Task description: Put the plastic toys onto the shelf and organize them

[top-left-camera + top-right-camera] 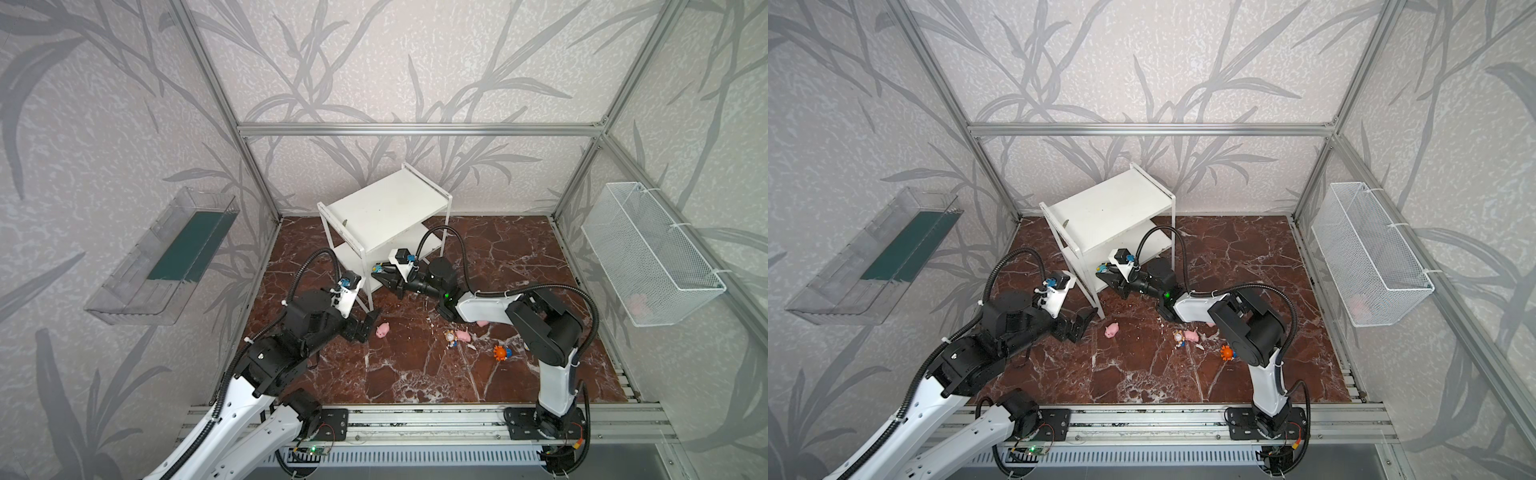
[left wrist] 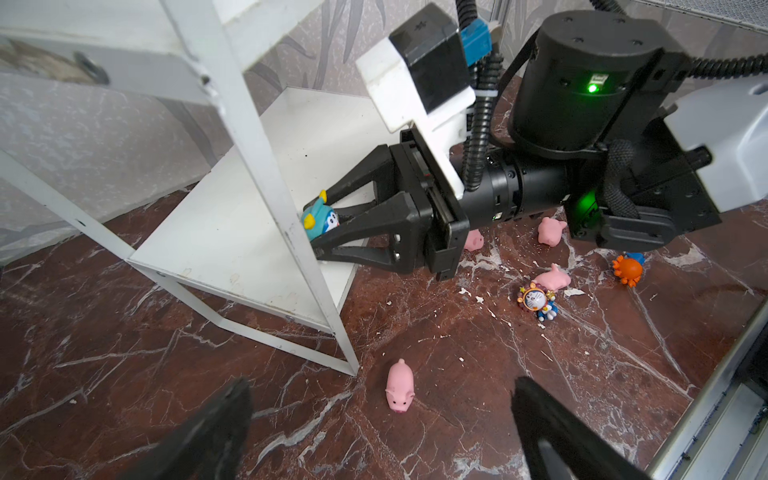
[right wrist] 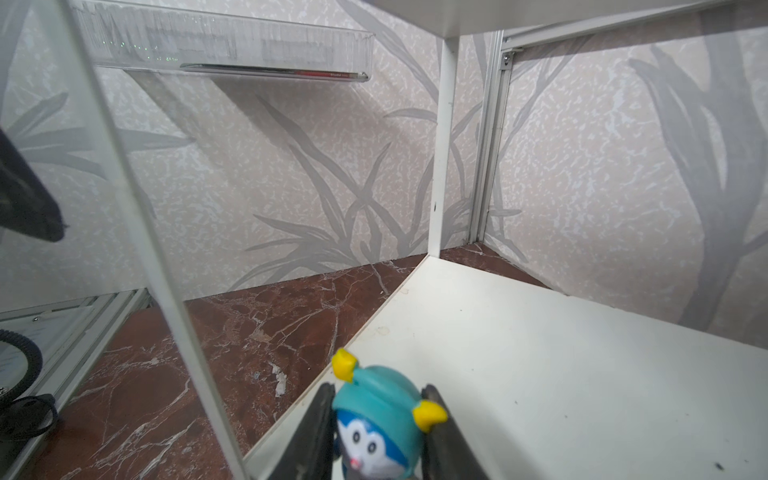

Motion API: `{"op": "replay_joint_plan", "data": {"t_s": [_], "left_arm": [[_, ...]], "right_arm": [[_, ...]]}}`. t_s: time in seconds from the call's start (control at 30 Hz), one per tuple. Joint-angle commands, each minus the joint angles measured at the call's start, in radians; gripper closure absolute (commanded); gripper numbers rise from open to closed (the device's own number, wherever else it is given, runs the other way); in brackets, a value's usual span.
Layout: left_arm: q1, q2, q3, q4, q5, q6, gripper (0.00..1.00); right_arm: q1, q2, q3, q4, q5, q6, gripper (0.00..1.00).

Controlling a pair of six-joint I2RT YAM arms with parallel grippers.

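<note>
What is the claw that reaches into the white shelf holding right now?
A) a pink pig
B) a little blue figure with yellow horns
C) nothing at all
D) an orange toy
B: the right claw is closed on either side of the blue figurine with yellow horns, at the lower board of the shelf, while a pink pig and the orange toy lie on the marble floor.

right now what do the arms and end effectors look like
Left arm and right arm: white shells, black joints, black ribbed cables; a green light on the right. Left end effector and right end effector: black, two tapered fingers.
</note>
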Motion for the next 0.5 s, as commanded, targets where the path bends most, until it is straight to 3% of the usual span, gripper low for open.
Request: {"op": "replay_joint_plan", "data": {"t_s": [0.0,0.47], "left_arm": [[0.004,-0.009,-0.011,0.018,-0.007,0.004,0.01],[0.011,-0.011,-0.012,0.020,-0.002,0.004,0.01]], "right_arm": [[0.008,0.020,0.042,0.037,-0.009,0.017,0.73],[0.011,0.050,0.078,0.004,-0.054,0.028,0.71]]}}
